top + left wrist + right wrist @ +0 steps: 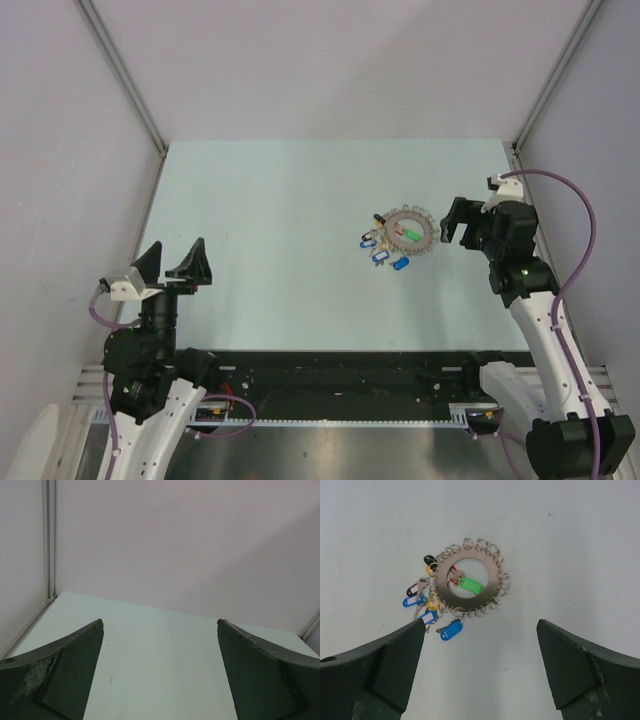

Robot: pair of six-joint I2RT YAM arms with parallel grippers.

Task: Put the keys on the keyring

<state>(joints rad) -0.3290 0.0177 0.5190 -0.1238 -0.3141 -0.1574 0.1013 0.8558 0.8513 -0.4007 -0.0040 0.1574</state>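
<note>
The keyring (421, 237) (492, 580) is a flat grey metal ring with small silvery loops round its rim, lying on the pale table right of centre. Several keys (385, 255) (427, 607) with blue, black and yellow tags lie bunched at its left rim. A green tag (409, 234) (470, 585) lies inside its hole. My right gripper (452, 224) (481, 622) hovers open just right of the ring, nothing between its fingers. My left gripper (176, 262) (160, 622) stands open at the near left, far from the ring, with only bare table before it.
The pale table (290, 200) is closed in by white walls with metal corner posts (120, 75) (560, 75). A black rail (340, 375) runs along the near edge between the arm bases. A purple cable (580, 220) loops off the right arm.
</note>
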